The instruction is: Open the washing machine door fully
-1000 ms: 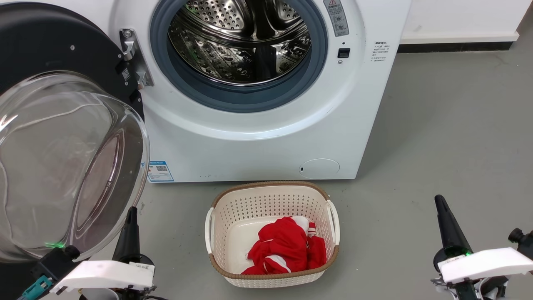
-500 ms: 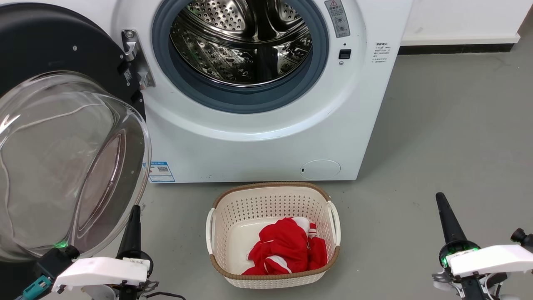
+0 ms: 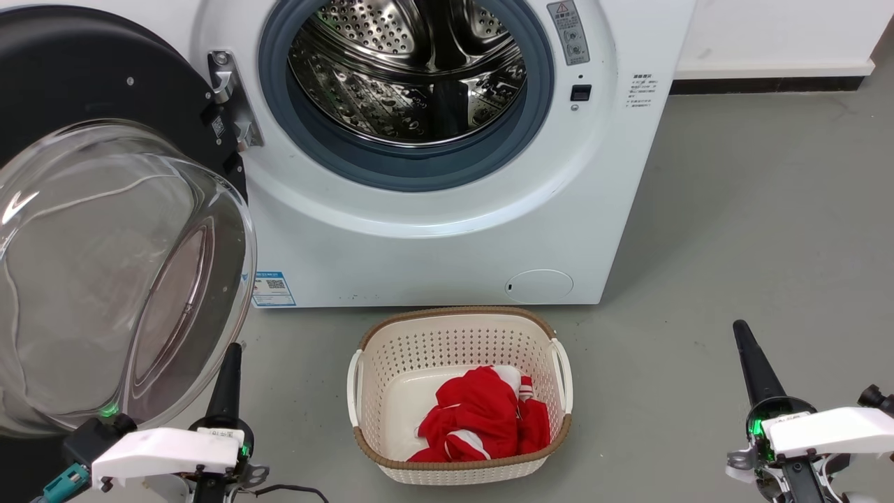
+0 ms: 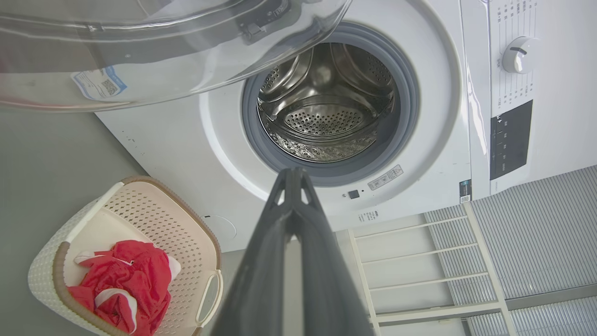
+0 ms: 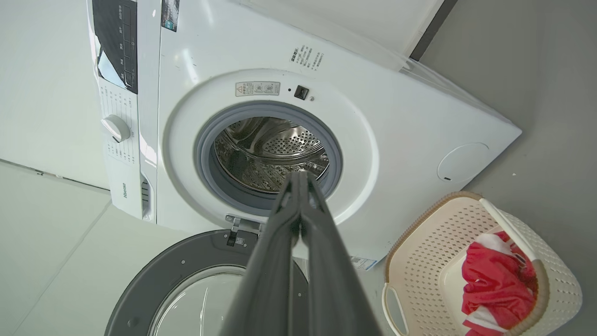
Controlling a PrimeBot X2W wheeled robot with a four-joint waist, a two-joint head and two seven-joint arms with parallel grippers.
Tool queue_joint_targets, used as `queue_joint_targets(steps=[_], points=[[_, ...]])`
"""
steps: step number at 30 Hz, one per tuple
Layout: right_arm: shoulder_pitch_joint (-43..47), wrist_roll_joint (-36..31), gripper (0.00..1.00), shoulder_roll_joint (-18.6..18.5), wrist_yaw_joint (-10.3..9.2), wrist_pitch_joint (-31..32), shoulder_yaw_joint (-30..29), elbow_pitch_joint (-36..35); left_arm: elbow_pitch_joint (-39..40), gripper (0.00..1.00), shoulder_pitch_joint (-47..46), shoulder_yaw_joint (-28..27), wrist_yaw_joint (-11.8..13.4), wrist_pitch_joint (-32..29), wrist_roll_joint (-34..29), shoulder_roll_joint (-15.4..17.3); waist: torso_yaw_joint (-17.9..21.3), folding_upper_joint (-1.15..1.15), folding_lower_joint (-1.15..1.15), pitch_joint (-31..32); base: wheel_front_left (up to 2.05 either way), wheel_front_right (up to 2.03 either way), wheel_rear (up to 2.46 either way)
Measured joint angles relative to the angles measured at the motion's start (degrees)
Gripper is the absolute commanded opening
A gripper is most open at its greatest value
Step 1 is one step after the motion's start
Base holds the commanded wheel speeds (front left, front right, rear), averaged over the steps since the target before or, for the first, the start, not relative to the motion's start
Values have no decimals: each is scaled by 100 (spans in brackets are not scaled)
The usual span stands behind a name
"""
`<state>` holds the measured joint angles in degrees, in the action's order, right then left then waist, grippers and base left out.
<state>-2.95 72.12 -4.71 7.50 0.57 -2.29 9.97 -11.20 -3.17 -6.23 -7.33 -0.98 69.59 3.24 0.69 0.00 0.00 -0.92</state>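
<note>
Washing machine door (image 3: 115, 216): hangs swung out on its left-hand hinge (image 3: 227, 98), lower edge just up-left of the nearer left end effector (image 3: 232, 355), fingers pressed together and empty; right end effector (image 3: 743, 337), likewise closed and empty, well apart rightward.

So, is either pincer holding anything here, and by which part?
Nothing is held. The left pincer and the right pincer are both shut on nothing, and the washing machine door stands open with neither touching it.
</note>
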Motion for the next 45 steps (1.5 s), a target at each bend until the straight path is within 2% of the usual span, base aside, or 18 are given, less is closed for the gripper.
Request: queue_joint_targets(steps=[25,26,45], points=[[-149,1223,0,3,0,229,-102,220,-159,0,-164,-11,-1,-316,1261,-19,-35,0,0,38,0,0,0],[-176,1404,0,3,0,258,-119,254,-181,0,-177,-13,-1,-358,1449,-21,-41,0,0,44,0,0,0],[-271,2159,0,18,0,410,-201,387,-286,0,-275,-21,-5,-552,2232,-32,-67,0,0,73,0,0,0]])
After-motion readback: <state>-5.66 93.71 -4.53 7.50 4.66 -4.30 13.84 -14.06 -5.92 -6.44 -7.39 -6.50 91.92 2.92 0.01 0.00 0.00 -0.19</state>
